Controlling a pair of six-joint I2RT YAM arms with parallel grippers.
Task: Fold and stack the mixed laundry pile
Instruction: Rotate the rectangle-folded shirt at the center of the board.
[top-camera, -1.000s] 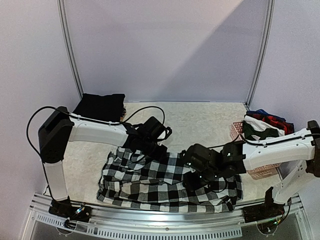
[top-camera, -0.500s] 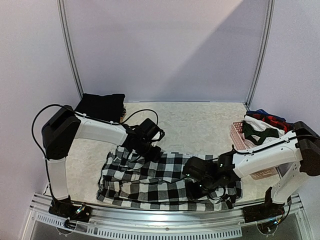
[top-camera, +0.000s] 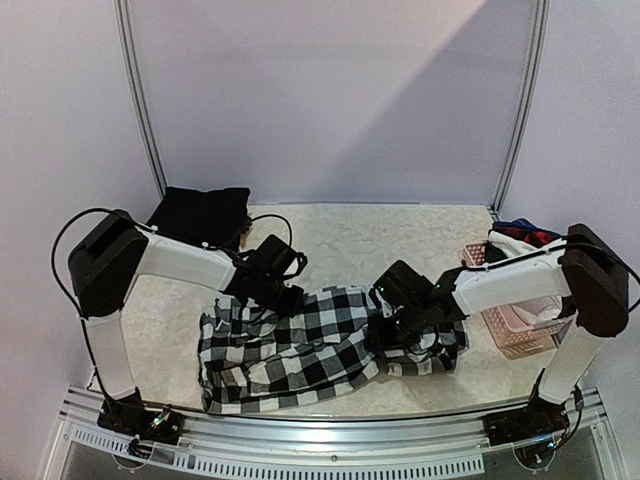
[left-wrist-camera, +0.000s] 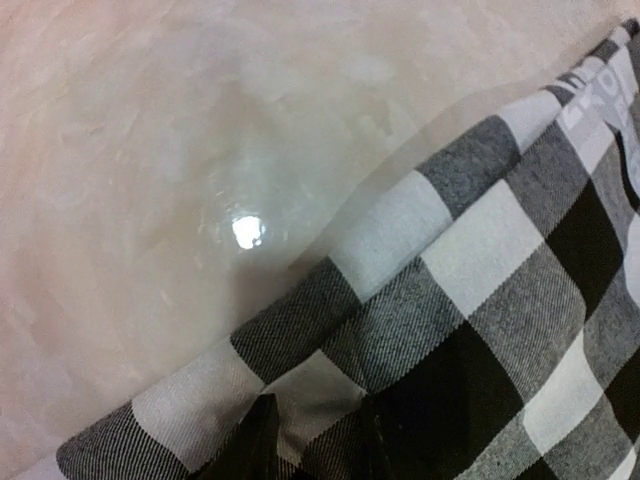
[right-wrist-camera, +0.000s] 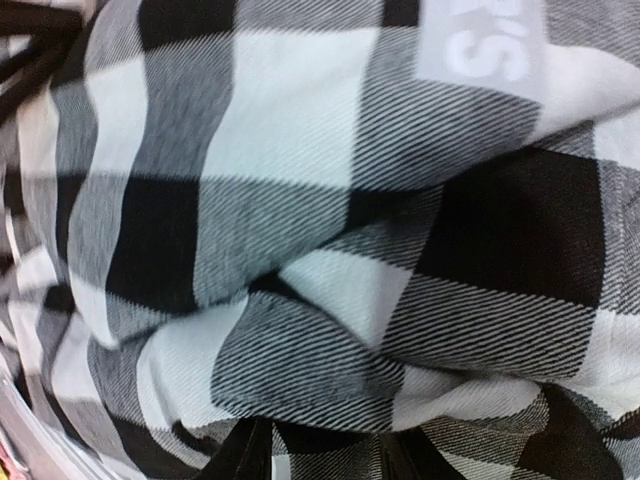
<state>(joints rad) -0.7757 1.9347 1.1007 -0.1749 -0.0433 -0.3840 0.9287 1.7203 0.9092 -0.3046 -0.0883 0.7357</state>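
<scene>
A black-and-white checked garment lies crumpled across the near middle of the table. My left gripper is at its back edge, left of the middle. In the left wrist view the left gripper is part open on a fold of the checked cloth, with the bare tabletop just beyond. My right gripper is at the garment's bunched right end. In the right wrist view the right gripper is part open on a thick wad of checked cloth, which fills that view.
A folded black garment lies at the back left corner. A pink perforated basket stands at the right edge, holding several mixed clothes. The marbled tabletop is bounded by walls behind and a metal rail in front.
The right gripper moved away from the front edge, dragging the garment's right end up into a bunch. The left gripper shifted slightly left. The garment now lies narrower and more crumpled.
</scene>
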